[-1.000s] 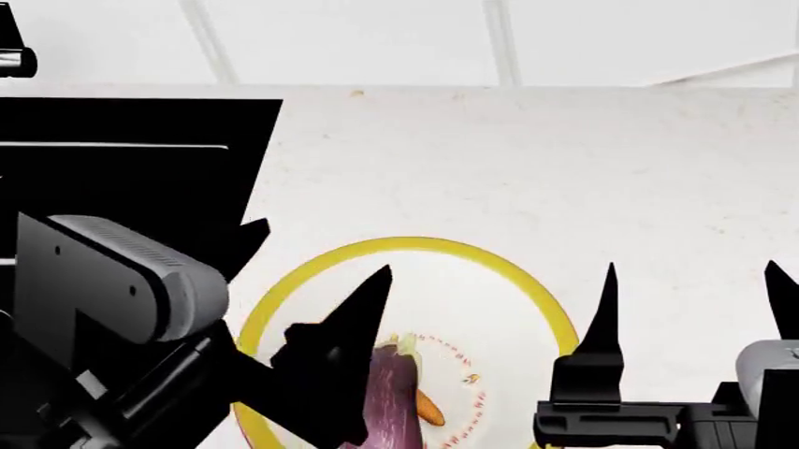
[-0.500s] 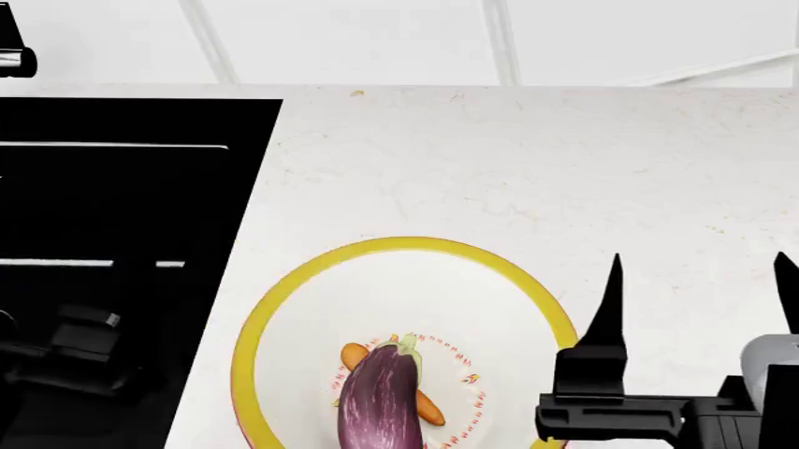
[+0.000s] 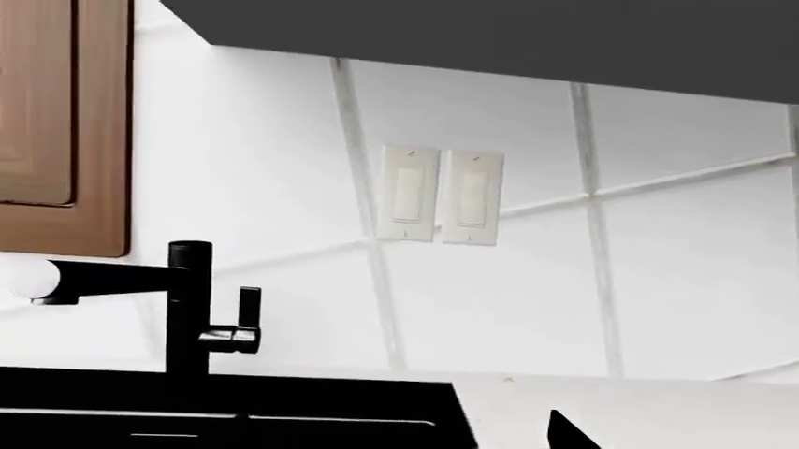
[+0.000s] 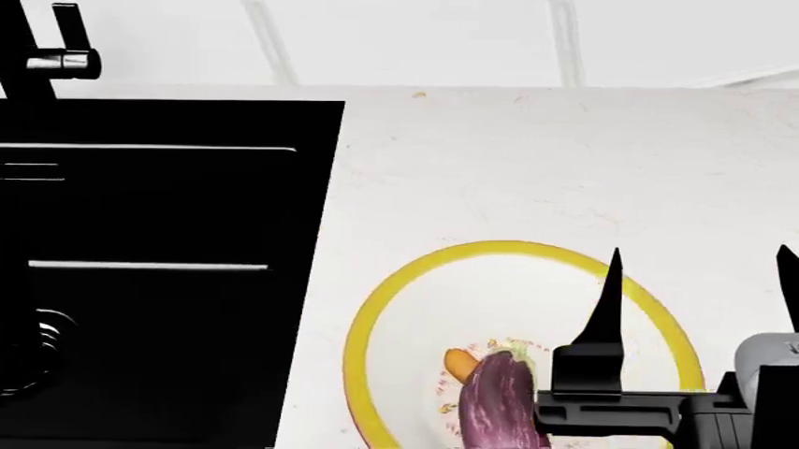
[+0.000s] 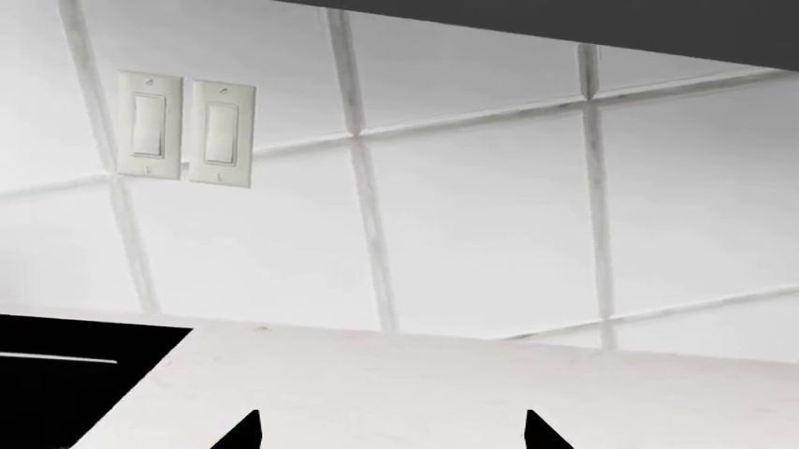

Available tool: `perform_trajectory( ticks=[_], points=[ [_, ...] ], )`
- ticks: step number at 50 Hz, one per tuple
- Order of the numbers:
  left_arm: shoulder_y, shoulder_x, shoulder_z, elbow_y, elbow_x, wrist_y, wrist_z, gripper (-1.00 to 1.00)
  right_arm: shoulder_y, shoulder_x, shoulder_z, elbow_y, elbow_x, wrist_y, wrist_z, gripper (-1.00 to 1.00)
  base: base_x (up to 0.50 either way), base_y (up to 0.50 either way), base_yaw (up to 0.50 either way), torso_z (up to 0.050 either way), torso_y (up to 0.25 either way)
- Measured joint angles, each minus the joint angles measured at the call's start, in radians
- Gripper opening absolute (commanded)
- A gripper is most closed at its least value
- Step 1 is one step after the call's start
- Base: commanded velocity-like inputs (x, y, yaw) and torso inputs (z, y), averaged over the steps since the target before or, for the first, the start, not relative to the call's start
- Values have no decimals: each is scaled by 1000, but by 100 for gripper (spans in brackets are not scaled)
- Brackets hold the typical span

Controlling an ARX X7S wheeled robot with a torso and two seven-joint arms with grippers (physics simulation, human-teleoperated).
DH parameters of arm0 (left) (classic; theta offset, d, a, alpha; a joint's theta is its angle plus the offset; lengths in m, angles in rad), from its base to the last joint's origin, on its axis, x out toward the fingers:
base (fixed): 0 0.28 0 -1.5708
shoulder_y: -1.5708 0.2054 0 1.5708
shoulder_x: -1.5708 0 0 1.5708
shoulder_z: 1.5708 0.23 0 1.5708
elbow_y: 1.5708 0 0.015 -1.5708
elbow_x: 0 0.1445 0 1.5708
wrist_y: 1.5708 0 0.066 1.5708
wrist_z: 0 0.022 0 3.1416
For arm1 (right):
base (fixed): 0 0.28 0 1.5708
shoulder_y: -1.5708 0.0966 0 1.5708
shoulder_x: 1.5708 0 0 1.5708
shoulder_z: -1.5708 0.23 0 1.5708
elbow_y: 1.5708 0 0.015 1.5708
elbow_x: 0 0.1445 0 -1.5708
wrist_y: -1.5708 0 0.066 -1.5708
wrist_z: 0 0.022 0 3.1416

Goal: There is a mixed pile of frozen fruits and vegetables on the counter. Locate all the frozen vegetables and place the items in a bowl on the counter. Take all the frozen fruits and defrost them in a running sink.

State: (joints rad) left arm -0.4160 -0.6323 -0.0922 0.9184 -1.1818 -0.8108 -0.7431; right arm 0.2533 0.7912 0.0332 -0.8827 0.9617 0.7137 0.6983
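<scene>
Shifted right in your head view: bowl (image 4: 374, 323), now lower centre, holding eggplant (image 4: 497, 412) and carrot (image 4: 461, 364); sink (image 4: 163, 271) fills the left. Right gripper (image 4: 699, 267) spread wide, empty. Left gripper's state: cannot tell.

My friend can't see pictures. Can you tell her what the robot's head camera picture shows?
A white bowl with a yellow rim sits on a white counter, holding a purple eggplant and a small orange carrot. A big black sink is to the left of the bowl. The robot's right gripper pokes up near the bowl, open and empty.
</scene>
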Motion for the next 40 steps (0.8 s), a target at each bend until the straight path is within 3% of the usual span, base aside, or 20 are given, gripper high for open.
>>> perform_trajectory(
  ticks=[40],
  points=[
    [27,-26,-18,-3,0,30,9,100,-2,-11,-4,11,7,-29,-7,100,-55,500,0,0,0]
  ],
)
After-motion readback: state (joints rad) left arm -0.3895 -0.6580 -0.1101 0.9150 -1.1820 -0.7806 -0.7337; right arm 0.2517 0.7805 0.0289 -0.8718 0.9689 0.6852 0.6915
